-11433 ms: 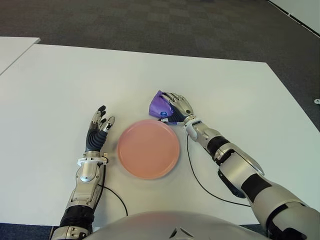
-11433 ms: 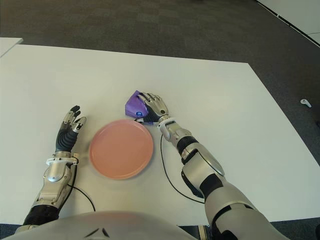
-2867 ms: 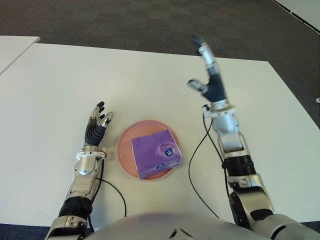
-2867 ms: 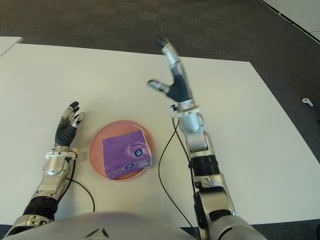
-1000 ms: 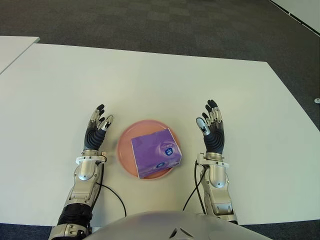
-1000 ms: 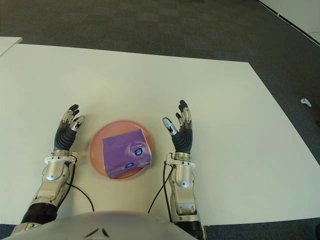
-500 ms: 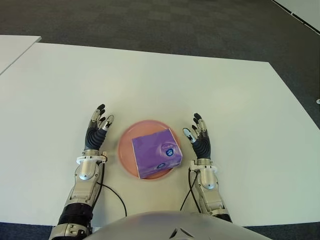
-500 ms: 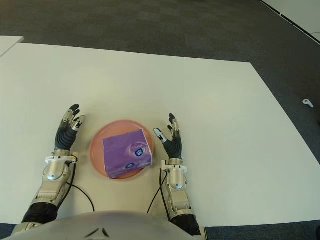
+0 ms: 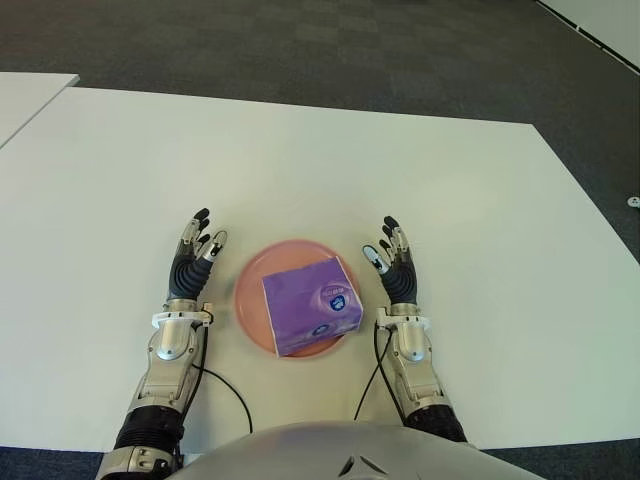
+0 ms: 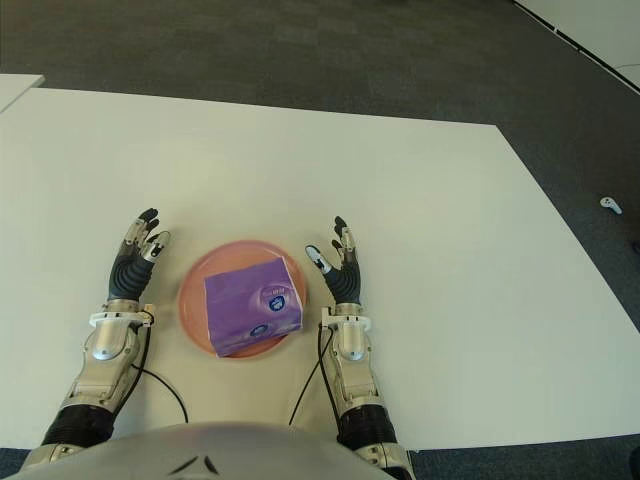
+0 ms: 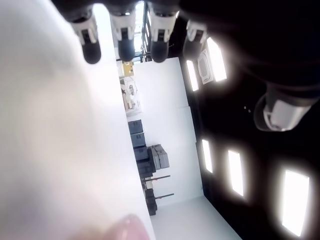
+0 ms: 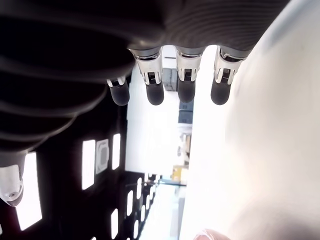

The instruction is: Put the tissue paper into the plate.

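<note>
A purple tissue packet (image 9: 312, 304) lies in the pink plate (image 9: 247, 290) at the near middle of the white table (image 9: 300, 170). My right hand (image 9: 393, 266) is just right of the plate, fingers straight and spread, holding nothing. On the plate's left side my left hand (image 9: 196, 253) is open too. In the right wrist view the fingertips (image 12: 153, 94) point out straight with nothing between them, and the left wrist view shows its fingertips (image 11: 125, 49) the same way.
A black cable (image 9: 372, 365) runs from the right wrist toward my body, and another (image 9: 232, 391) loops from the left wrist. Dark carpet (image 9: 330, 50) lies beyond the table's far edge. A second white table's corner (image 9: 25, 95) shows at far left.
The right hand, earlier shut on the packet behind the plate, has let it go in the plate and come back close to the plate's right side. The left hand has stayed put.
</note>
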